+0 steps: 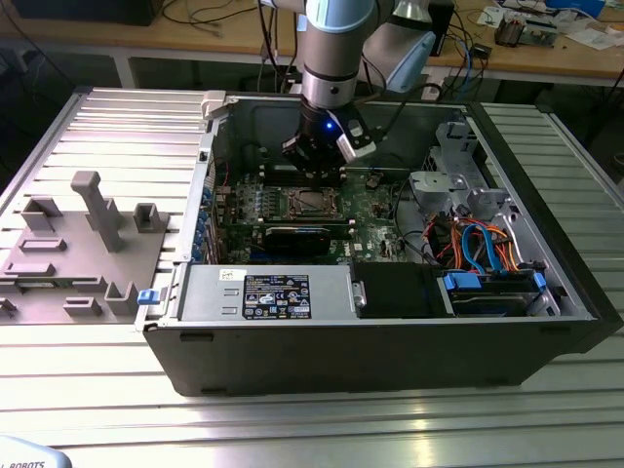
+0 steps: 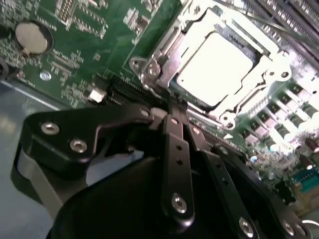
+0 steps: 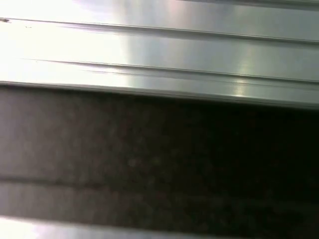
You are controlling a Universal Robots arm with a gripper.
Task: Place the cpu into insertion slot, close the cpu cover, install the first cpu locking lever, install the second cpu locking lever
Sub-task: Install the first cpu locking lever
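Black pincer (image 2: 175, 107) fingers are closing together, holding nothing, tips pressing at the edge of the cpu cover (image 2: 185, 30) as you are looking on. One cpu (image 2: 214, 67) is sitting in the insertion slot (image 1: 310, 202), one cover lying flat over it. Judging from this, you are doing well keeping the push low and steady beside the frame corner, on the green board (image 2: 99, 45).
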